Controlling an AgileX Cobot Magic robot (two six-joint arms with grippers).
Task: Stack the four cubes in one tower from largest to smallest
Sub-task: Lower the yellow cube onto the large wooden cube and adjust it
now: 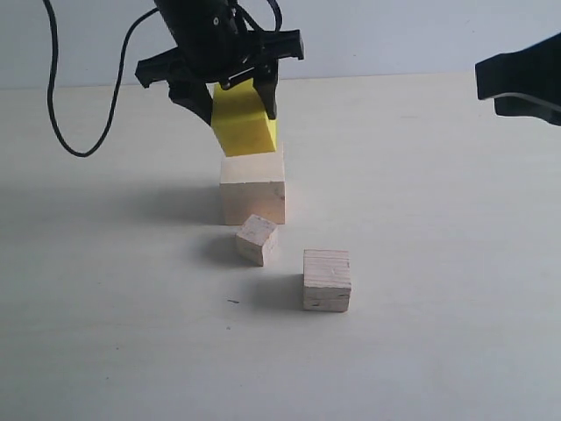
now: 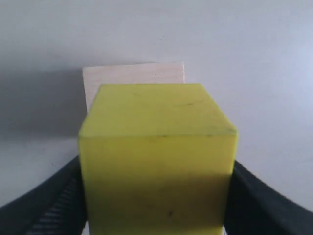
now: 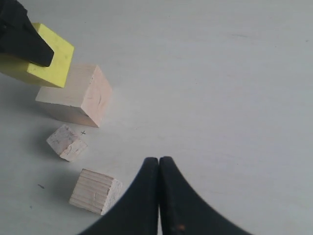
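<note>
My left gripper (image 1: 235, 98) is shut on the yellow cube (image 1: 244, 119), holding it tilted just above the largest pale wood cube (image 1: 252, 188); whether the two touch I cannot tell. From the left wrist the yellow cube (image 2: 157, 161) fills the space between the dark fingers (image 2: 44, 205), with the pale cube (image 2: 132, 77) behind it. The smallest wood cube (image 1: 257, 239) lies turned on the table in front of the large one. The layered-grain wood cube (image 1: 327, 280) sits to the right of it. My right gripper (image 3: 159, 161) is shut with nothing in it, hanging high at the right (image 1: 519, 79).
A black cable (image 1: 66, 114) hangs in a loop from my left arm at the back left. The pale tabletop (image 1: 438, 263) stretches out to the right and toward the front.
</note>
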